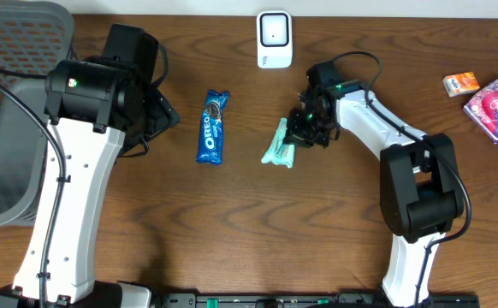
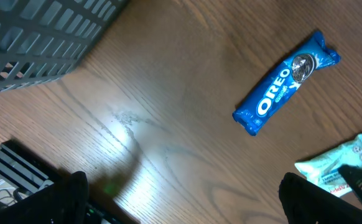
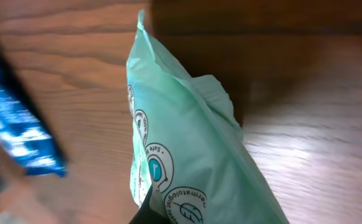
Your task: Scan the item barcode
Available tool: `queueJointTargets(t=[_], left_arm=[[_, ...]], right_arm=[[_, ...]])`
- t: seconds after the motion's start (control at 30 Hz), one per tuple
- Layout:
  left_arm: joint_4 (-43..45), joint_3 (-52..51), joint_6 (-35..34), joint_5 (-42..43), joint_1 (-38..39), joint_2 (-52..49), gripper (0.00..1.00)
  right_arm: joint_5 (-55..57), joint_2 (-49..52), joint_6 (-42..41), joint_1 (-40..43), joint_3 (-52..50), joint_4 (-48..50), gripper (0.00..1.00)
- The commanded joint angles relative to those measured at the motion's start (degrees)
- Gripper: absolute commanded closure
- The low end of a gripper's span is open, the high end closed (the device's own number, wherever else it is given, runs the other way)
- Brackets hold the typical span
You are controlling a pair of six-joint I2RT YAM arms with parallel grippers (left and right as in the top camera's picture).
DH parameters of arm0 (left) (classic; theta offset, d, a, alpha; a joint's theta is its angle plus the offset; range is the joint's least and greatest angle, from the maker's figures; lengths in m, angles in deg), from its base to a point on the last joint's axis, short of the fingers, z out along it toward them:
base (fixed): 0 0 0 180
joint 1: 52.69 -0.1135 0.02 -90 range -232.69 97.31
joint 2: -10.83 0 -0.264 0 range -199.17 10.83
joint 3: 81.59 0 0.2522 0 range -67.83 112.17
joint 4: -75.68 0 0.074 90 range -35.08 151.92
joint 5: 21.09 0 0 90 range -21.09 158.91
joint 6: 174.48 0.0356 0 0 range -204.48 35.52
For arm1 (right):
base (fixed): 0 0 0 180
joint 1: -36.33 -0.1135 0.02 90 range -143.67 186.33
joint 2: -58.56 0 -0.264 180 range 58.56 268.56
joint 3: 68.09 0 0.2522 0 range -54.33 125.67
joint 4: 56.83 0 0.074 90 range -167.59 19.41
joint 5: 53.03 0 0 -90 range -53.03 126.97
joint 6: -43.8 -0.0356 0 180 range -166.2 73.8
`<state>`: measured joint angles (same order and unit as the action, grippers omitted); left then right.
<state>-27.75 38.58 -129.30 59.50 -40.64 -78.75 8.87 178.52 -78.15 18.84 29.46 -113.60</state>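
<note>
A pale green wipes packet [image 1: 278, 147] lies right of the table's middle, and my right gripper [image 1: 301, 128] is shut on its right end. The right wrist view is filled by the packet [image 3: 193, 149], pinched at the bottom edge, with one dark finger [image 3: 145, 214] showing beside it. The white barcode scanner [image 1: 273, 38] stands at the back centre, apart from the packet. My left gripper [image 2: 184, 202] hangs open over bare wood with nothing between its fingers; the packet's corner [image 2: 346, 165] shows by its right finger.
A blue Oreo pack [image 1: 213, 127] [image 2: 287, 82] lies left of the packet, blurred at the left of the right wrist view. A grey mesh basket [image 1: 9, 111] stands at the far left. An orange box [image 1: 460, 83] and a pink packet [image 1: 495, 104] sit at the back right.
</note>
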Motion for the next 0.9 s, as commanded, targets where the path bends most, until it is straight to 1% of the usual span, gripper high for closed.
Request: queueJointTargets(t=[0.0, 0.13, 0.2, 0.33, 0.43, 0.57, 0.63, 0.7, 0.8, 0.87], left_arm=[[-0.2, -0.1, -0.3, -1.2, -0.2, 0.0, 0.02], [-0.3, -0.1, -0.3, -1.2, -0.2, 0.0, 0.02], [-0.2, -0.1, -0.3, -1.2, -0.2, 0.0, 0.02], [-0.3, -0.1, -0.3, -1.2, -0.2, 0.0, 0.02], [-0.2, -0.1, -0.3, -1.2, -0.2, 0.0, 0.02], [-0.2, -0.1, -0.3, -1.2, -0.2, 0.0, 0.02], [-0.2, -0.1, -0.3, -1.2, -0.2, 0.0, 0.02], [-0.2, -0.1, -0.3, -1.2, -0.2, 0.0, 0.02], [-0.3, -0.1, -0.3, -1.2, -0.2, 0.0, 0.02], [-0.2, -0.1, -0.3, -1.2, -0.2, 0.0, 0.02]], right_arm=[[-16.0, 0.0, -4.2, 1.2, -0.5, 2.9, 0.99], [-31.0, 0.0, -13.3, 3.4, -0.5, 10.9, 0.99], [-33.6, 0.0, -16.5, 4.2, -0.5, 16.4, 0.99], [-34.1, 0.0, -21.3, 5.2, -0.5, 25.4, 0.99], [-31.5, 0.0, -23.5, 5.3, -0.5, 34.5, 0.99], [-25.5, 0.0, -32.8, 4.9, -0.5, 48.2, 0.99], [-21.6, 0.0, -35.6, 4.7, -0.5, 53.7, 0.99], [-17.4, 0.1, -36.8, 4.8, -0.1, 56.0, 0.99], [-11.2, 0.5, -36.6, 5.1, 1.4, 56.1, 0.99], [-9.3, 1.4, -36.1, 5.2, 3.3, 56.1, 0.99]])
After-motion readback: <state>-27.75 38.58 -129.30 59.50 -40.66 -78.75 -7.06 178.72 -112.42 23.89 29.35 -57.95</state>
